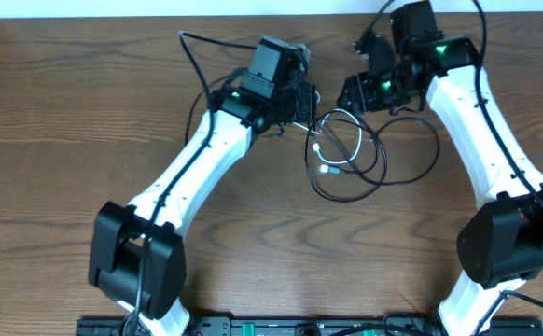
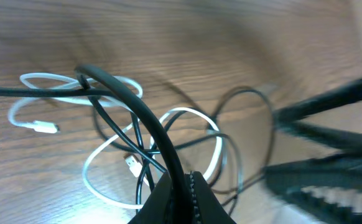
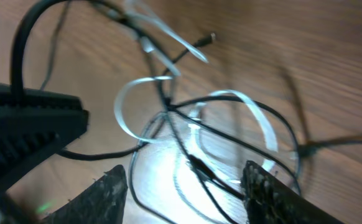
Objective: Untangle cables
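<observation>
**Looped on wood grain, pinched at one strand**

Heaped in loose, rounded loops of thin cables (image 1: 346,154) on the brown wood-grained table (image 1: 66,140), at the far middle between the two grippers. Clamped on a smooth, glossy black cable (image 2: 150,124) by the left gripper (image 2: 190,182), its ribbed dark fingers pressed together, with the cord arching up and away in a stiff curve. Crossed beneath by a pale white cable (image 2: 187,111), coiled in ovals and ending in small plugs. Spread wide above the knot: the rough-textured, wedge-shaped fingers (image 3: 109,193) of the right gripper (image 3: 187,193).
</observation>
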`<control>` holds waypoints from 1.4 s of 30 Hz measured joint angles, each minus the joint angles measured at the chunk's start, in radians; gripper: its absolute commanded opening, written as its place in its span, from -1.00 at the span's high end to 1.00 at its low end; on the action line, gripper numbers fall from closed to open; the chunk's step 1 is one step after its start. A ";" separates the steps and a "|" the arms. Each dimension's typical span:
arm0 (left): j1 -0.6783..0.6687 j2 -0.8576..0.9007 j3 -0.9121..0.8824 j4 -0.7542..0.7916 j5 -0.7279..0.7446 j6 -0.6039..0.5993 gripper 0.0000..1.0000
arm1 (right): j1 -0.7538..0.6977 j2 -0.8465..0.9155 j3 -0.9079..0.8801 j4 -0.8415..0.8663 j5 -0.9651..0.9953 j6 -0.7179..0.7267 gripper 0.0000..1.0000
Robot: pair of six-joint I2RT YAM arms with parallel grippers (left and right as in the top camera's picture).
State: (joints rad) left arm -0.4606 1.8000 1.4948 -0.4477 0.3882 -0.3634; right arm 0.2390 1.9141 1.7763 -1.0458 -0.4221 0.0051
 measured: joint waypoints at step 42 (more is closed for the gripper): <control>0.212 -0.003 0.000 0.112 0.575 -0.183 0.85 | 0.069 0.223 -0.001 0.064 -0.474 -0.299 0.32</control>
State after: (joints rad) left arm -0.2485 1.7973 1.4948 -0.3355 0.9630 -0.5468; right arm 0.3084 2.1368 1.7752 -0.9821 -0.8963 -0.2939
